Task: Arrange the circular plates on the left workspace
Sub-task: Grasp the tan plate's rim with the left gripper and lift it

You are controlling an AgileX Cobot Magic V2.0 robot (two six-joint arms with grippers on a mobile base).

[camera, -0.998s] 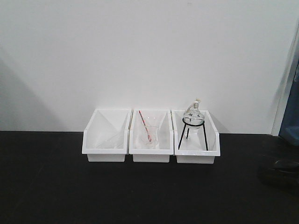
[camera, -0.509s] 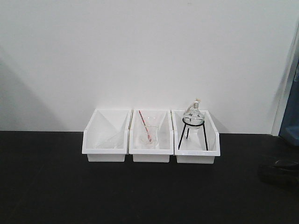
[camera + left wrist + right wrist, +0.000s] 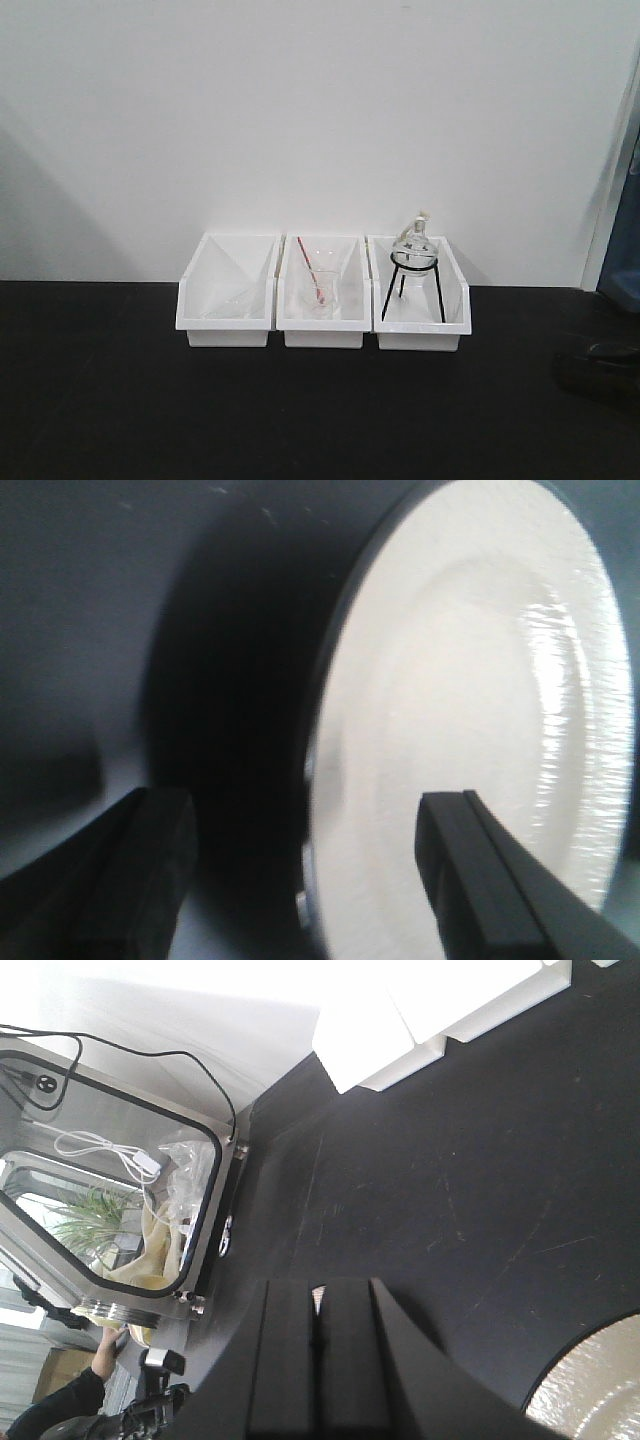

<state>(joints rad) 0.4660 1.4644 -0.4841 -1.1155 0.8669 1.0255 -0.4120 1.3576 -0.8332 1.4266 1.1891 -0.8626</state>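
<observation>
In the left wrist view a glossy beige circular plate (image 3: 470, 700) fills the right half of the frame, its dark rim edge running down the middle. My left gripper (image 3: 310, 875) is open, one finger on each side of that rim, not closed on it. The right wrist view shows my right gripper (image 3: 317, 1305) shut and empty above the black countertop (image 3: 450, 1160). The edge of a second tan plate (image 3: 600, 1385) lies at the lower right. No plate appears in the front view, but my right gripper shows as a dark shape at the lower right.
Three white bins (image 3: 322, 290) stand in a row against the back wall; the middle one holds a beaker with a red rod, the right one a flask on a tripod (image 3: 413, 265). A glass-fronted chamber (image 3: 110, 1180) sits beyond the counter's end.
</observation>
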